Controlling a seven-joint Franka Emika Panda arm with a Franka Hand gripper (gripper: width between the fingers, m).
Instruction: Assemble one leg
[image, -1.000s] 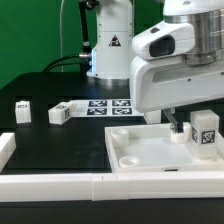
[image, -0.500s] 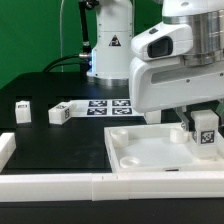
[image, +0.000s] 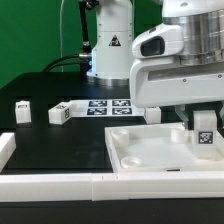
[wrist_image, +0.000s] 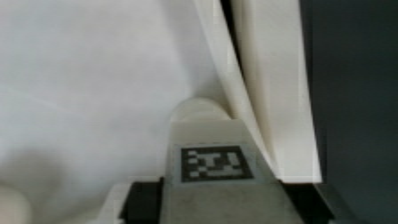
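My gripper (image: 203, 122) is shut on a leg (image: 205, 131), a small white blocky peg with a square tag, and holds it upright over the near right corner of the large white tray-like panel (image: 150, 152). In the wrist view the leg (wrist_image: 217, 140) fills the space between my two black fingers (wrist_image: 148, 202), its far end close to the panel's raised rim (wrist_image: 228, 60). Two more legs lie on the table at the exterior view's left, one small (image: 22, 106) and one on its side (image: 60, 113).
The marker board (image: 108, 106) lies behind the panel, in front of the robot base (image: 110, 45). A white rail (image: 60, 184) runs along the table's front edge, with a white block (image: 5, 150) at its left end.
My gripper has closed on the leg where it stood. The other parts have not moved.
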